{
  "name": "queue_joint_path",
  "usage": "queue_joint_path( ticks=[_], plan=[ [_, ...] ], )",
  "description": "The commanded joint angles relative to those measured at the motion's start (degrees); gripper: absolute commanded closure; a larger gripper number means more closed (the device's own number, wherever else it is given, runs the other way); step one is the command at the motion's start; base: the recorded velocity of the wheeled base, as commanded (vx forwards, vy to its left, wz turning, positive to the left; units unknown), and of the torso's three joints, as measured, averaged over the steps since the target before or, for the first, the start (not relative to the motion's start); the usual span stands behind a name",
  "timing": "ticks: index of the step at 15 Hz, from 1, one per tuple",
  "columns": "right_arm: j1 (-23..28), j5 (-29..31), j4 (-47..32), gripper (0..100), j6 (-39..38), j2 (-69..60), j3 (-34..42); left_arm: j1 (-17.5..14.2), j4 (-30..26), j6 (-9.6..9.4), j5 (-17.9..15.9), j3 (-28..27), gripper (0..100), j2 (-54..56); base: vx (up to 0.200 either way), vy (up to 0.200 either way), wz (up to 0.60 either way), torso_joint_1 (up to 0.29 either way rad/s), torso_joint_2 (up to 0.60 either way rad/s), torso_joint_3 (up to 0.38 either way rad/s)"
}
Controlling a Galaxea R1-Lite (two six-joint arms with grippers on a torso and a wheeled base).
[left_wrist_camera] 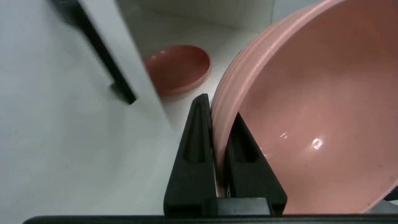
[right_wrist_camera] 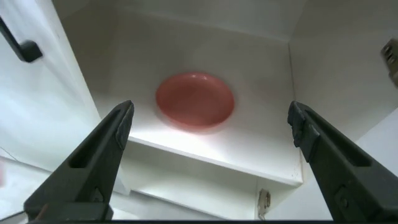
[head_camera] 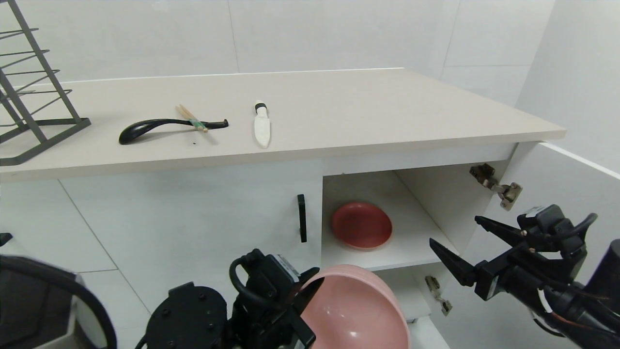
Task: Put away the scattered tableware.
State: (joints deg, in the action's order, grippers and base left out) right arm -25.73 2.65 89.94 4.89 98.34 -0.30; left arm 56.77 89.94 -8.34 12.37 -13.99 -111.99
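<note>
Your left tool (left_wrist_camera: 216, 115) clamps glossy pink bowl (head_camera: 358, 310); right tool (head_camera: 454, 230) wide. Round red plate (head_camera: 362, 225) shelved ahead; black spoon (head_camera: 145, 128), wooden chopsticks (head_camera: 192, 118), white knife (head_camera: 262, 127) remain.

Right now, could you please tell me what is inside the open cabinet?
A red plate lies on its shelf; whatever sits behind the closed left door is hidden.

Left arm: low, near the middle of the head view, wrist pointing forward.
Left gripper (head_camera: 310, 286): black fingers pinched on the rim of a pink bowl (head_camera: 358, 310), one inside, one outside.
Right arm: low on the right, extended forward.
Right gripper (head_camera: 455, 231): fingers spread wide, holding nothing.
</note>
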Motion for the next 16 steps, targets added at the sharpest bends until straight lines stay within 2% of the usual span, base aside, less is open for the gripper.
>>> queue_joint_path(
  ticks=[1,2,3,4,5,8,11,13,16],
  plan=[
    [0.1,0.0,0.1,0,0.0,-1.1,-0.2,0.8,0.1,-0.10,0.0,-4.9,100,-6.7,0.000,0.000,0.00,0.000,0.00,0.000],
    [0.1,0.0,0.1,0,0.0,-1.3,-0.2,0.9,0.1,-0.27,0.2,-6.5,100,-8.2,0.000,0.000,0.00,0.000,0.00,0.000],
    [0.1,0.0,0.1,0,0.0,-1.5,-0.3,0.9,0.1,-1.68,0.8,-10.5,100,-11.1,0.000,0.000,0.00,0.000,0.00,0.000],
    [0.0,0.0,0.1,0,0.0,-1.8,-0.5,0.9,0.1,-3.09,2.4,-13.2,100,-12.8,0.000,0.000,0.00,0.000,0.00,0.000],
    [-0.2,0.0,0.1,0,0.2,-3.2,-0.5,0.9,0.1,-3.70,4.9,-15.9,100,-14.6,0.000,0.000,0.00,0.000,0.00,0.000],
    [-0.6,0.0,0.1,0,1.8,-3.9,-0.2,0.4,0.1,-3.53,9.5,-23.1,100,-18.4,0.000,0.000,0.00,0.000,0.00,0.000],
    [-1.0,0.0,0.1,0,1.8,-3.8,-0.4,-1.0,0.1,-3.26,15.8,-30.6,100,-21.8,0.000,0.000,0.00,0.000,0.00,0.000],
    [-2.7,0.0,0.1,0,1.2,-3.3,-0.3,-1.0,0.1,-3.09,17.1,-33.8,100,-22.1,0.000,0.000,0.00,0.000,0.00,0.000],
    [-2.6,0.1,0.1,0,1.0,-0.2,-0.7,-0.3,0.1,-3.00,17.1,-36.7,100,-22.1,0.000,0.000,0.00,0.000,0.00,0.000]
  ],
)
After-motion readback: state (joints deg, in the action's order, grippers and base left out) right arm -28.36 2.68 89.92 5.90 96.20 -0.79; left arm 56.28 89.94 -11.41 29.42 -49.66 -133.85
